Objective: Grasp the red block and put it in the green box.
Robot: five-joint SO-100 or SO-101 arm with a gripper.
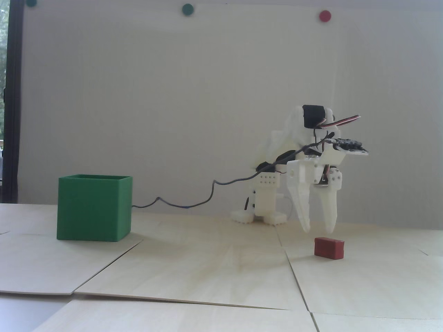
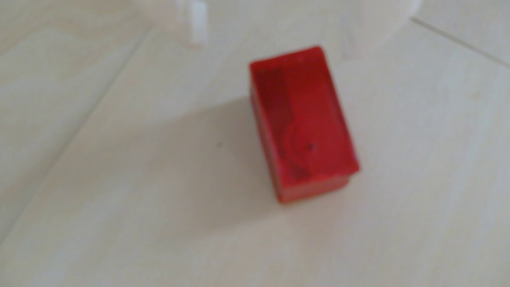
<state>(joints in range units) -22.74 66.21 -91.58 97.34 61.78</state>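
Observation:
The red block (image 1: 328, 247) lies on the pale wooden table at the right of the fixed view. It fills the middle of the wrist view (image 2: 302, 121), blurred, lying lengthwise. My white gripper (image 1: 318, 231) hangs just above the block, fingers pointing down, open and empty, tips a little above and behind its top. In the wrist view my gripper (image 2: 271, 47) shows only as two blurred white fingertips (image 2: 197, 27) at the top edge, spread apart either side of the block's far end. The green box (image 1: 94, 207) stands open-topped on the table at the left of the fixed view.
A dark cable (image 1: 193, 199) runs from the arm toward the box along the back. The arm's white base (image 1: 261, 207) stands behind the gripper. Seams between table panels (image 1: 294, 273) run across the surface. Green and red round dots (image 1: 325, 15) sit on the wall.

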